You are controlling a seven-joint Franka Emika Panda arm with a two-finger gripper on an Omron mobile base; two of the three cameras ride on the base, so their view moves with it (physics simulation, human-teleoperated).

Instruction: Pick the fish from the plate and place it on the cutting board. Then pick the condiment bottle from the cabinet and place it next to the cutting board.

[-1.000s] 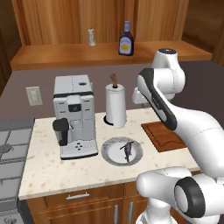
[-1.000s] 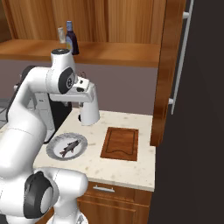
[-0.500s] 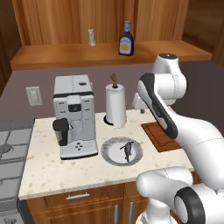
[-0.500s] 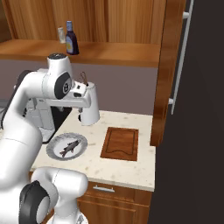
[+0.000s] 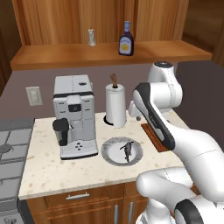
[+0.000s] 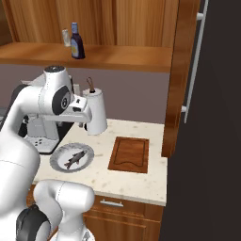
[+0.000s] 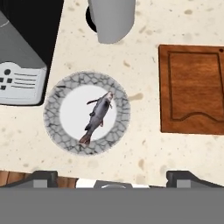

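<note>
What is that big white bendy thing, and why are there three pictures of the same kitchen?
The white thing is a robot arm. Its end effector is like a two-finger hand; it is open and holds nothing. Two cameras sit behind the arm, one on each side, so you see the counter twice. The third camera rides on the hand and looks straight down. On the counter are a coffee machine, a paper towel roll, a plate with a little grey fish on it, and a brown cutting board beside it. Up on the wooden shelf stand a dark condiment bottle and a small shaker.
</note>
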